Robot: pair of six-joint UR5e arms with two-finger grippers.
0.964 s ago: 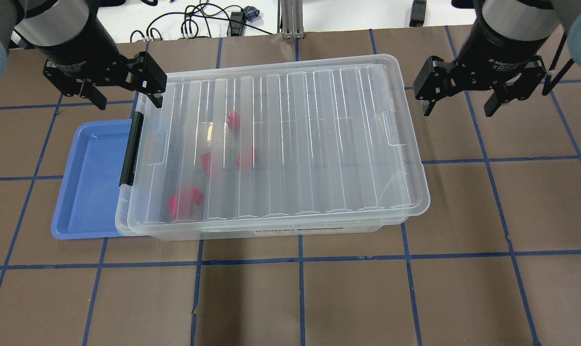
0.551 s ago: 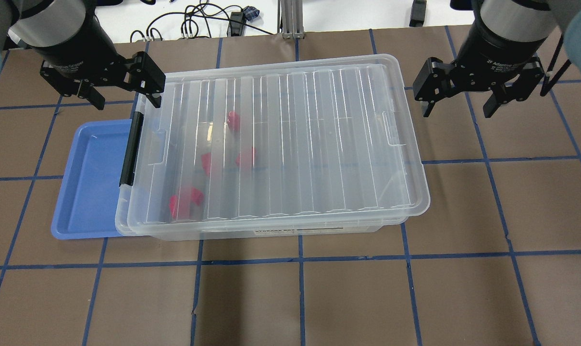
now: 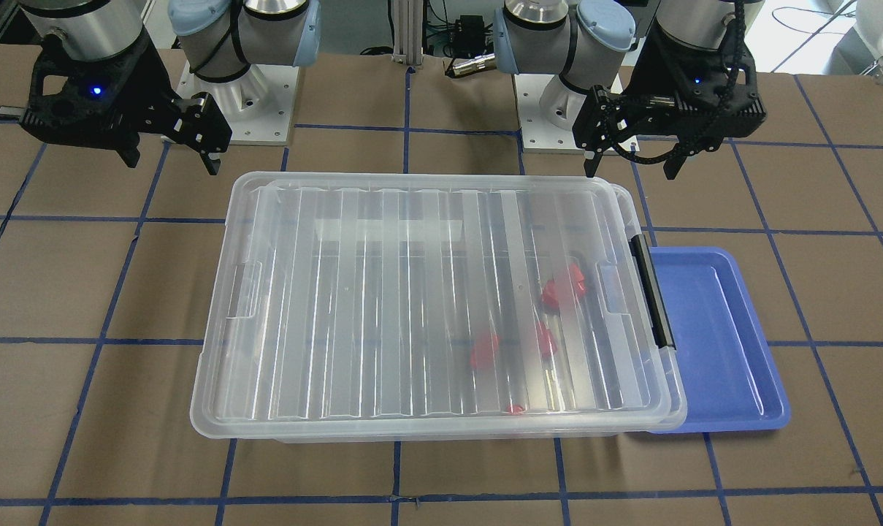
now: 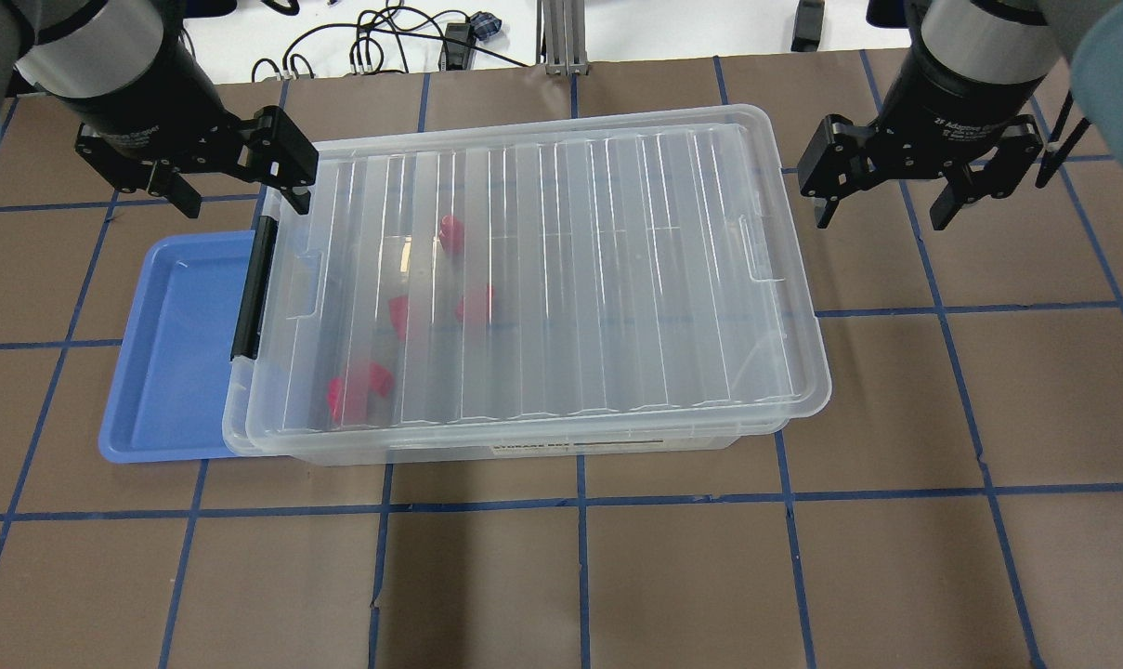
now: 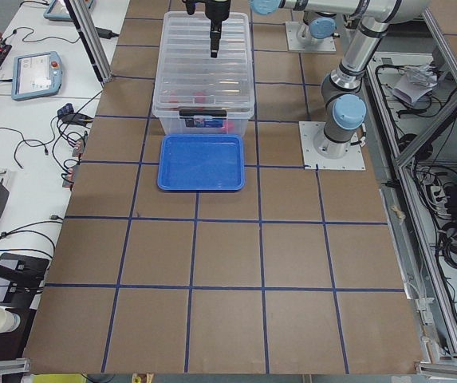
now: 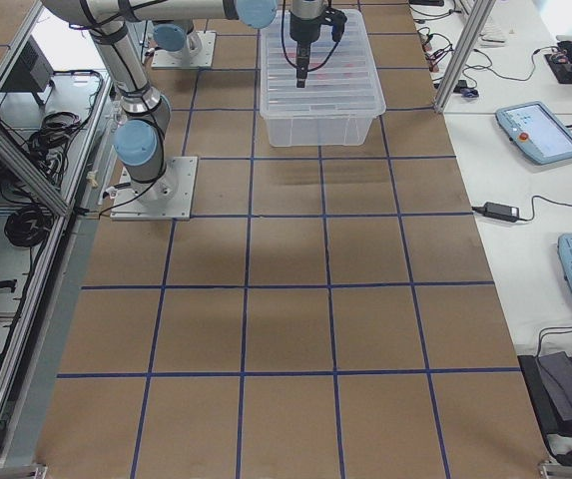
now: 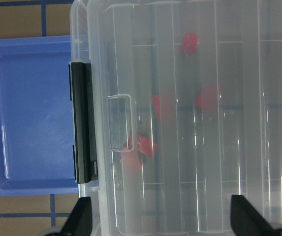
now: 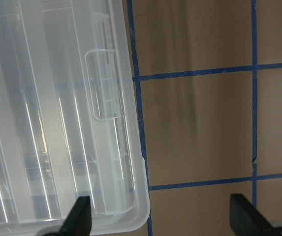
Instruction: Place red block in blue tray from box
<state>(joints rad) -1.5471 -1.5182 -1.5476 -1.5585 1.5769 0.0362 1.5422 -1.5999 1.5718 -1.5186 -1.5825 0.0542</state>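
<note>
Around the box [image 4: 524, 448]: you see brown table [image 4: 895, 418] at 3 and 6 o'clock; lid [image 4: 617, 279] on, black latch [image 4: 253, 288] at 9.
Blue tray [image 4: 176, 353]: just beside the box's 9 o'clock end.
Red block [image 4: 450, 234]: inside the box, among similar red pieces [image 4: 357, 390] toward 9.
Left gripper [image 4: 245, 203]: wide apart, holding nothing, over the 10 o'clock corner.
Right gripper [image 4: 880, 218]: wide apart, holding nothing, beyond 2 o'clock.

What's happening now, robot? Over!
Left gripper open, right gripper open, both empty. Small red plastic blocks inside big clear plastic box. Ribbed translucent lid on, blocking them.
</note>
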